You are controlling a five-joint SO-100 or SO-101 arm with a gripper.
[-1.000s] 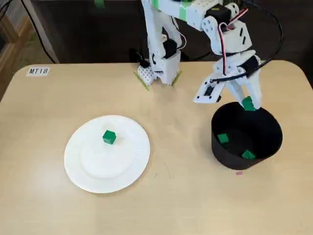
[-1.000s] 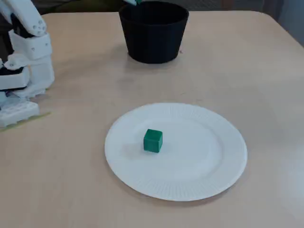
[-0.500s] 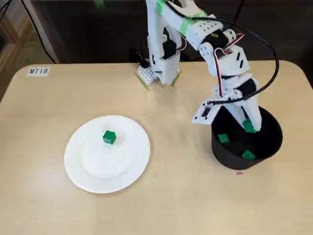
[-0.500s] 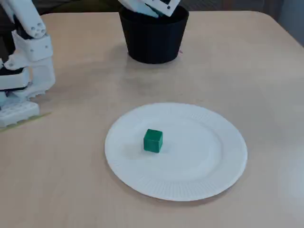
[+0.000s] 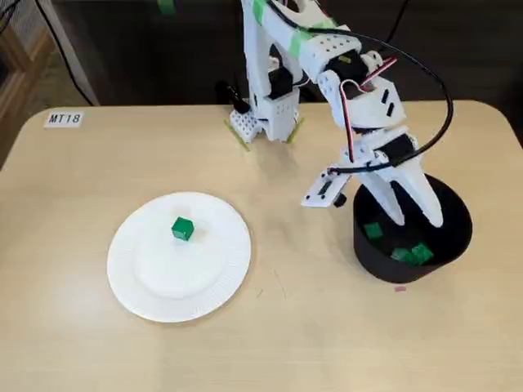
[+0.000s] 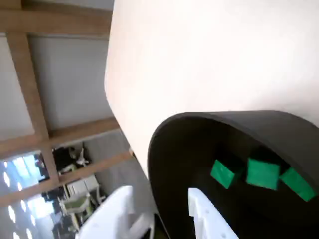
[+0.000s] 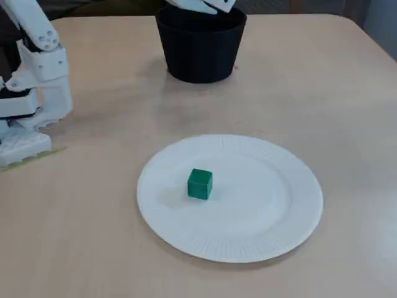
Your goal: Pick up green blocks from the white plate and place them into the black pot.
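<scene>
Your fixed views are bright and even, shadows soft; your wrist view is blurred, table (image 6: 209, 50) washed out at 12 o'clock.

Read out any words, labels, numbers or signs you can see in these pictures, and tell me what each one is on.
"MT18": on a white label stuck to the table, near its far left corner in a fixed view.
The pink scrap beside the black pot is too small to tell if it bears text.
No other text is readable.
</scene>
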